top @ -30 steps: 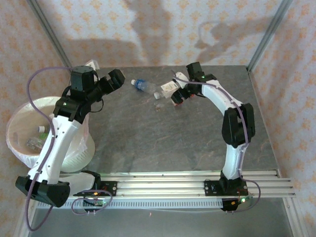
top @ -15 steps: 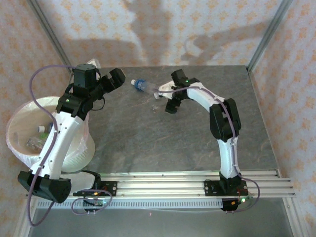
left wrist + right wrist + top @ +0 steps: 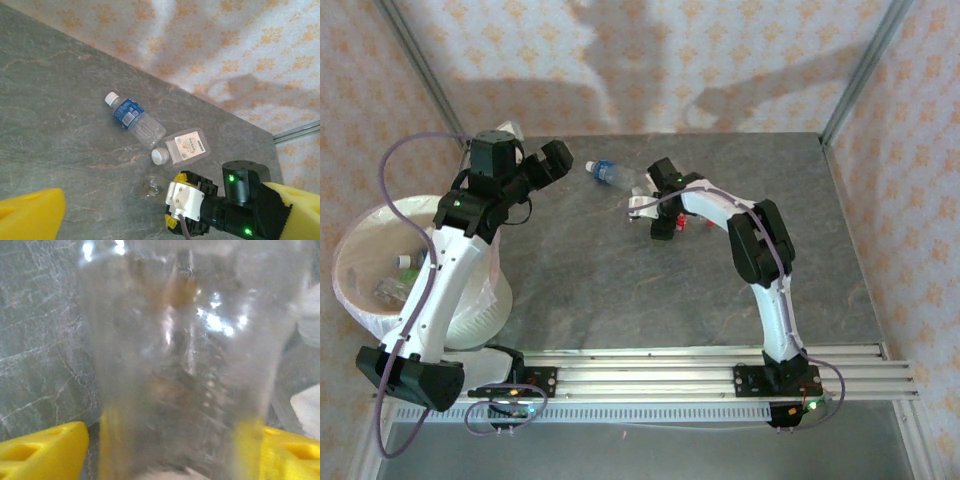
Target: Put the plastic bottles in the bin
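Close up: clear bottle (image 3: 190, 365), blurred, seemingly unlabelled, between right claw (image 3: 165, 455) jaws.

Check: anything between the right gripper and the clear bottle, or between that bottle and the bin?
Nothing at the right gripper: the clear bottle sits between its yellow fingers. Toward the bin, the left arm rises over the rim's right side, across the straight line from the bottle.

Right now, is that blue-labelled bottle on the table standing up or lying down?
Lying down. The blue-labelled bottle rests on its side on the grey table, white cap pointing sideways rather than up.
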### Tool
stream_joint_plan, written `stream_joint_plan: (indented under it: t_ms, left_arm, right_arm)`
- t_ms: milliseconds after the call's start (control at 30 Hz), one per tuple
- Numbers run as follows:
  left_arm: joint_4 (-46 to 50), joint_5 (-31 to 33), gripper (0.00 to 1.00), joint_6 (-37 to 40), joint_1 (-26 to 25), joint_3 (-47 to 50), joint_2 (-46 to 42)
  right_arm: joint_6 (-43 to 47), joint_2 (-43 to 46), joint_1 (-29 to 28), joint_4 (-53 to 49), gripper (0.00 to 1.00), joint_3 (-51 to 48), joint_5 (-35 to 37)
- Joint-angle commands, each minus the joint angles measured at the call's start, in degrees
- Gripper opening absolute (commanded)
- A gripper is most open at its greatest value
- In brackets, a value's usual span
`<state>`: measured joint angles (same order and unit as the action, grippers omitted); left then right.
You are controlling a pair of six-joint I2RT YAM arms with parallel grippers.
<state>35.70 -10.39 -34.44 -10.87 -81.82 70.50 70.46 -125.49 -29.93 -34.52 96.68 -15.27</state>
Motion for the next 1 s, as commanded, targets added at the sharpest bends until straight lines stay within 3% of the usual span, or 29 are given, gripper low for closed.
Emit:
stream_joint_plan:
  t_ms: [0,33,67,167,500,767,967]
  left_arm:
    - [0.12,0.2,1.0,0.73,-0.17,0.61,-0.05]
    - [-0.3,-0.57,1.0,0.46,-0.17,0.61,0.22]
    - [-0.71,-1.31,1.0,0.33,-0.14,0.65,0.49]
    - [-1.58,-3.36,1.0,-0.27,-0.17,0.52,1.06]
    - [-7.99,-12.23,1.0,-0.66,-1.79,2.0,2.37]
    - [-15.44,-24.4,1.0,2.31,-7.68,0.7,6.28]
    - [-20.43,-26.52,1.0,3.39,-13.02,-0.7,10.5]
  right_arm:
    - [-4.35,3.15,1.3,-0.98,0.57,-3.7,3.31]
    - [-5.83,4.02,1.41,0.37,0.47,-5.23,3.56]
    - [-7.03,4.96,1.45,1.6,0.45,-6.59,3.64]
    - [-13.78,9.43,1.52,3.53,0.45,-8.17,1.84]
    - [-39.32,30.3,6.2,15.06,0.44,-18.91,-19.86]
    - [-60.81,42.52,7.17,36.13,0.41,-31.54,-32.68]
    - [-65.43,45.75,6.34,41.45,0.41,-35.0,-37.1]
